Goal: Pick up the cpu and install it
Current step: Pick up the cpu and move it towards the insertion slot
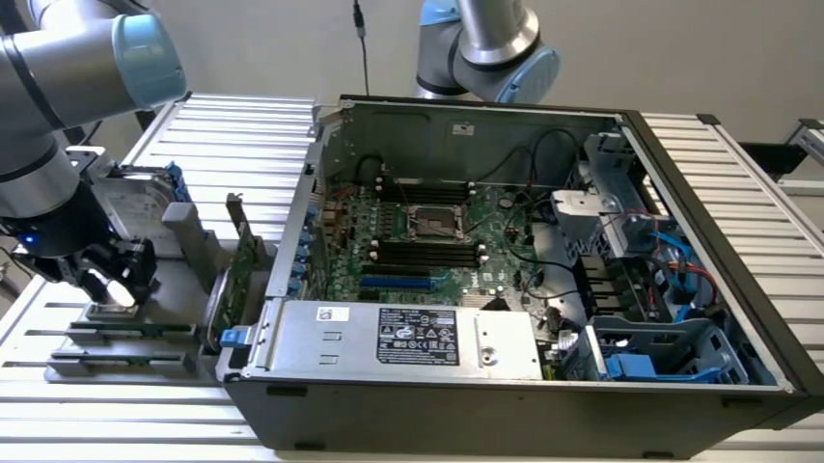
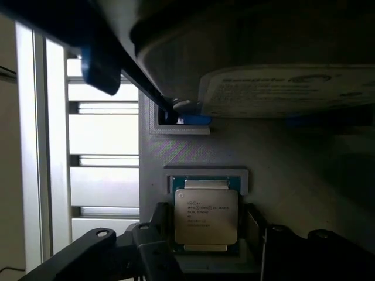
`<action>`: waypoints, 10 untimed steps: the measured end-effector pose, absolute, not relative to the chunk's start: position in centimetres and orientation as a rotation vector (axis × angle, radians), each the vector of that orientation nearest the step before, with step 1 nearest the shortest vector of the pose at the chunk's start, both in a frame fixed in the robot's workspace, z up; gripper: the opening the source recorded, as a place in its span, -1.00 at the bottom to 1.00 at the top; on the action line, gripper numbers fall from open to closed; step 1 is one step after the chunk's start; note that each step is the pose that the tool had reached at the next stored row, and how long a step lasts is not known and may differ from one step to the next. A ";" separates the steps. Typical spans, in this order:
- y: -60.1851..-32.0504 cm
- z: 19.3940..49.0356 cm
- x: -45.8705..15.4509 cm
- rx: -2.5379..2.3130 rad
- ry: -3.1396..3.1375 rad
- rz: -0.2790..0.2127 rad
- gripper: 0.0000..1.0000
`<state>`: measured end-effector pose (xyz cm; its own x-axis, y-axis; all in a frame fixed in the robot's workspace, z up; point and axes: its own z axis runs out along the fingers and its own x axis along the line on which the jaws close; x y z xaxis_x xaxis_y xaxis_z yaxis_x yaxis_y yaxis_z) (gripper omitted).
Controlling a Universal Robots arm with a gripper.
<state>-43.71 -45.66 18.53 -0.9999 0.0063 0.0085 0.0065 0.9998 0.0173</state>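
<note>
Straddling the cpu in its recess on the grey holder, the gripper is held with jaws released and nothing grasped. In the exterior view it is placed at nine o'clock of the computer case. A clean pick would likely be served by fingers centred on opposite edges, closed squarely, with the chip kept level.

Claw straddles the cpu, gaps on both flanks; hard drive crowds close beside it
</note>
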 end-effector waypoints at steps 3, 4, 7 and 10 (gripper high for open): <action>-45.7 18.5 -43.7 -0.010 -3.133 -0.027 0.09; -45.7 18.5 -43.7 -0.010 -3.133 -0.027 0.09; -45.7 18.5 -43.7 -0.010 -3.133 -0.027 0.09; -45.7 18.5 -43.7 -0.010 -3.133 -0.028 0.09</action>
<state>-43.71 -45.65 18.53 -0.9999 0.0062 0.0085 0.0064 0.9998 0.0177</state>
